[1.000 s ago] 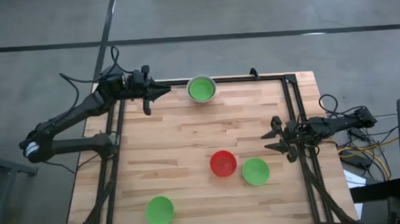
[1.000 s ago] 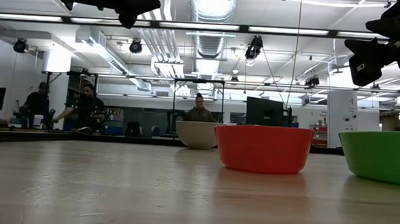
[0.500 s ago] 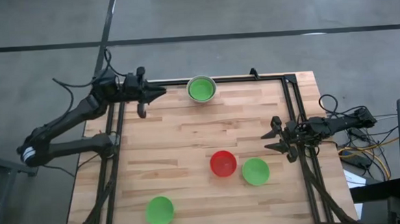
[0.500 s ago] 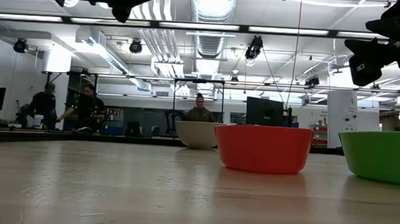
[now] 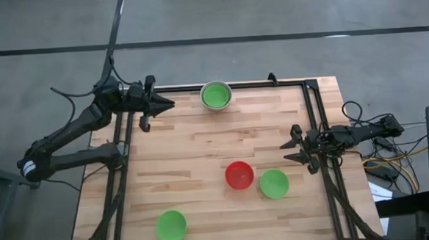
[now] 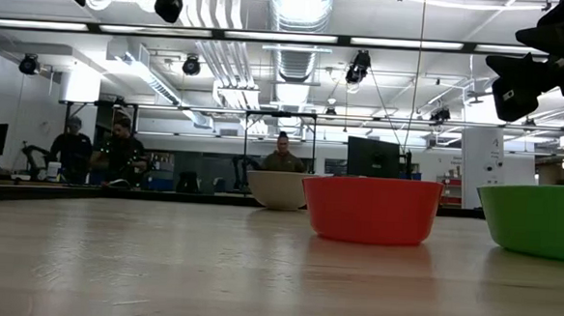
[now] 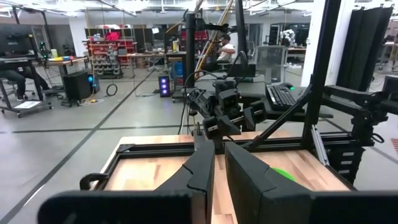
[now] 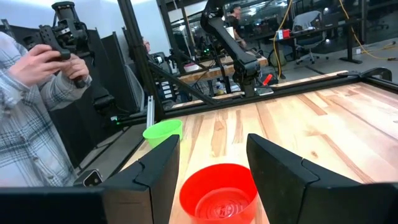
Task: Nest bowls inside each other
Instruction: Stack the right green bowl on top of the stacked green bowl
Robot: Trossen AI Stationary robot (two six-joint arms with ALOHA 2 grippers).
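Note:
A green bowl sits nested in a white bowl (image 5: 215,96) at the table's far edge; the white wall shows in the low view (image 6: 278,190). A red bowl (image 5: 239,174) and a green bowl (image 5: 274,183) stand side by side right of the middle. Another green bowl (image 5: 171,226) stands near the front left. My left gripper (image 5: 171,102) hovers level above the far left corner, left of the nested pair, shut with nothing between its fingers (image 7: 219,168). My right gripper (image 5: 288,150) waits open at the right edge, pointing at the red bowl (image 8: 217,199).
A black metal frame (image 5: 314,129) runs along the table's left, far and right edges. A person in a plaid sleeve (image 8: 31,93) stands beside the table, holding a controller. Bare wood lies across the middle and left of the table (image 5: 172,159).
My left gripper has drawn back toward the table's left edge, away from the nested bowls, and risen slightly. The bowls and my right gripper have kept still.

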